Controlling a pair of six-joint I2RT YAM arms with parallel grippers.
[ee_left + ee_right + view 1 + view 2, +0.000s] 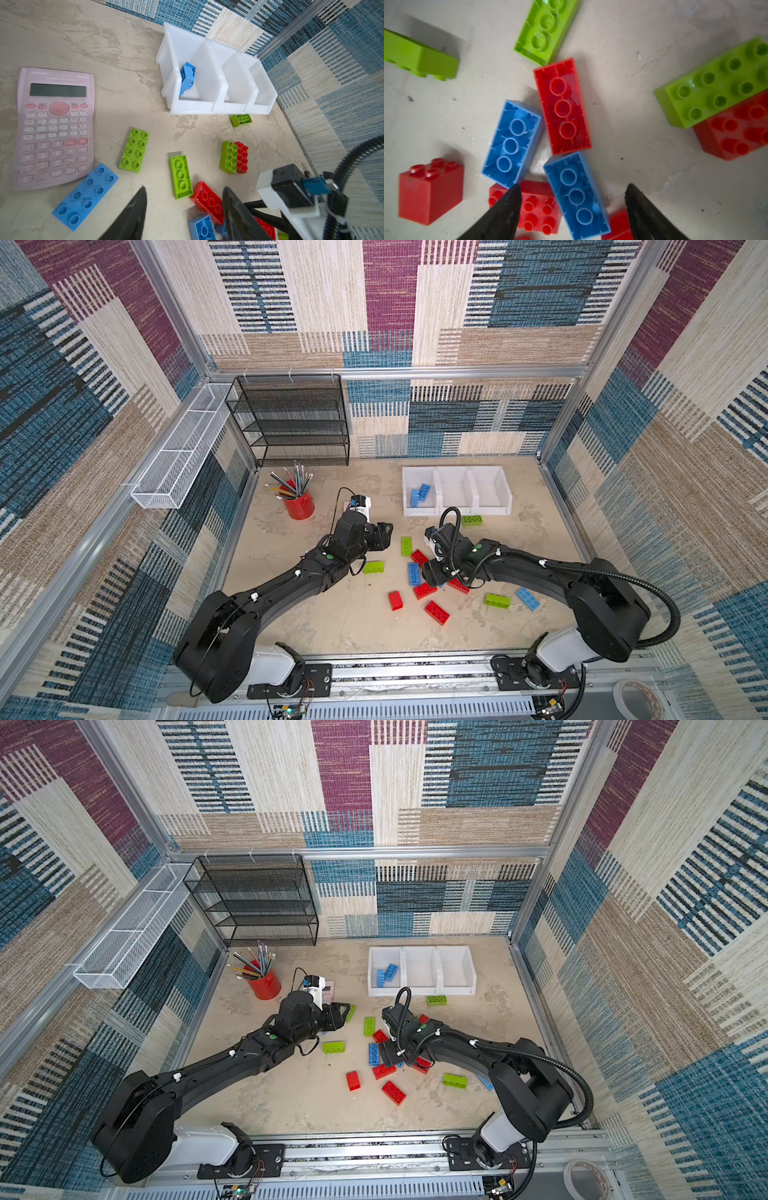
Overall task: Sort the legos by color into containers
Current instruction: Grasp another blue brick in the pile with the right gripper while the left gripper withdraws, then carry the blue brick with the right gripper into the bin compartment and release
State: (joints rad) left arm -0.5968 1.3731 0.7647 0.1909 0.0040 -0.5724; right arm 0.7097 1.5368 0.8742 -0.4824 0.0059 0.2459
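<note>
Across the sandy tabletop at the lower centre of both top views, we see loose bricks (436, 612) in red, blue and green scattered below a row of three joined white bins (492, 510), which sit right of centre. Two blue bricks (419, 494) lie in the leftmost bin. The right gripper (573, 185) hangs low over the thickest cluster with its jaws apart. Its wrist view shows an upturned blue brick (583, 216) lying on the table between the fingers (504, 212), with a gap on either side. The left gripper (185, 189) is just left of the cluster, its jaws parted and holding nothing. An upturned green brick (180, 176) lies just ahead of its fingertips. We also see a pink calculator (56, 128) nearby with a flat blue brick (85, 196) just beside it. A red cup of pencils (299, 506) stands left of centre.
</note>
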